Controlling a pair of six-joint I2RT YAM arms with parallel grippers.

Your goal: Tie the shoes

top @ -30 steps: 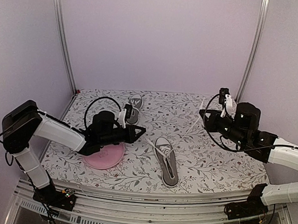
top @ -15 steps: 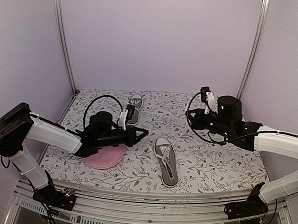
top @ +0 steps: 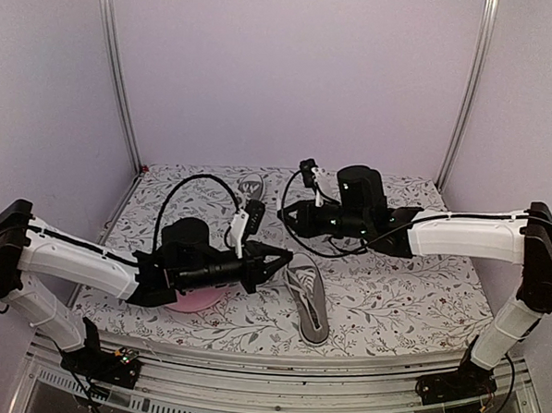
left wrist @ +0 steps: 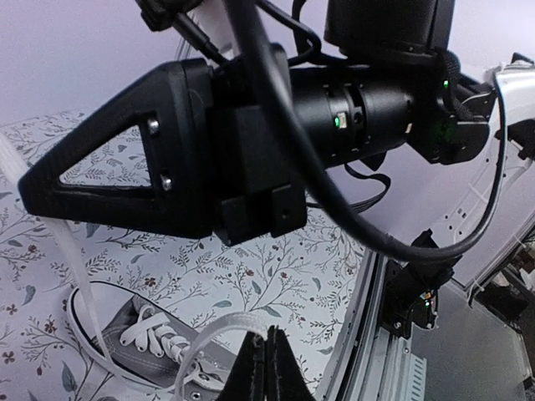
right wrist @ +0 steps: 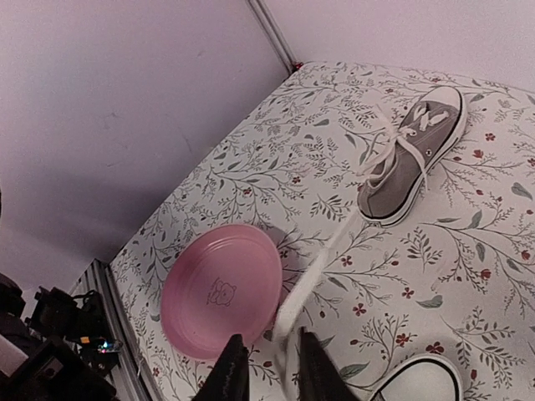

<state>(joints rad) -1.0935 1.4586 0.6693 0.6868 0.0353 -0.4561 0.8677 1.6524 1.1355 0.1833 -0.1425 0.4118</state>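
The near grey shoe (top: 309, 301) lies at the table's front middle, and its laces show in the left wrist view (left wrist: 142, 342). My left gripper (top: 285, 255) hovers just left of it, shut on a loop of white lace (left wrist: 209, 334), its tips (left wrist: 267, 351) pinched together. My right gripper (top: 289, 214) reaches in from the right, above the left one. Its jaws (right wrist: 270, 338) stand a little apart, and a blurred strand of lace (right wrist: 313, 271) lies loose between them. The far grey shoe (right wrist: 414, 159) lies at the back (top: 251, 187).
A round pink plate (right wrist: 221, 288) sits at the front left, mostly hidden under my left arm in the top view (top: 200, 301). The right arm's black body (left wrist: 276, 125) hangs close over my left gripper. The table's metal front rail (left wrist: 393, 351) is near.
My right arm has swung from the table's right side to the middle and its jaws have parted slightly. My left gripper has moved right toward the near shoe, still shut on the lace.
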